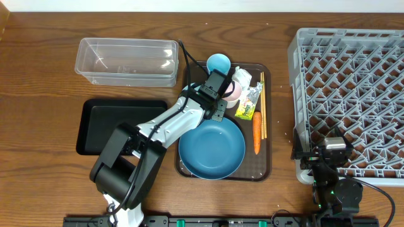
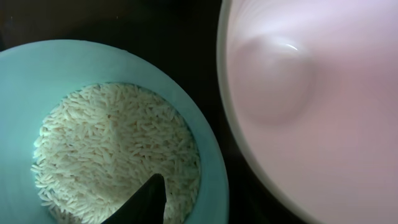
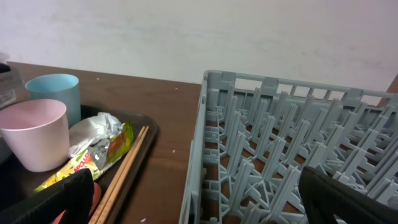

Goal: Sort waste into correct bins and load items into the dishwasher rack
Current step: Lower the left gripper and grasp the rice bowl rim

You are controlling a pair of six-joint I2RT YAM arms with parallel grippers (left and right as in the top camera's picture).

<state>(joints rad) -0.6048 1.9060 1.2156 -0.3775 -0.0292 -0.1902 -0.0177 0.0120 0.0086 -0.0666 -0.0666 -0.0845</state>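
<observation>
Left gripper (image 1: 218, 85) straddles the rim of the light-blue bowl (image 2: 93, 62), 1 dark fingertip (image 2: 149, 198) above the white rice (image 2: 112, 137) inside, probably lining up to tip it out; its fingers are part open. The pinkish-white cup (image 2: 298, 93) stands just beside, on the brown tray (image 1: 252, 169). Right gripper (image 1: 329, 148) rests spread and empty by the dishwasher rack (image 1: 353, 75).

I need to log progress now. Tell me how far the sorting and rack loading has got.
Done: nothing visible; the rack, clear tub and black tray hold nothing. In hand: the left fingers straddle the rim of the light-blue bowl of rice, beside the pink cup; the right fingers sit open beside the rack. Left: rice, wrapper and carrot to bins; plate, rice bowl, both cups and chopsticks to the rack.
</observation>
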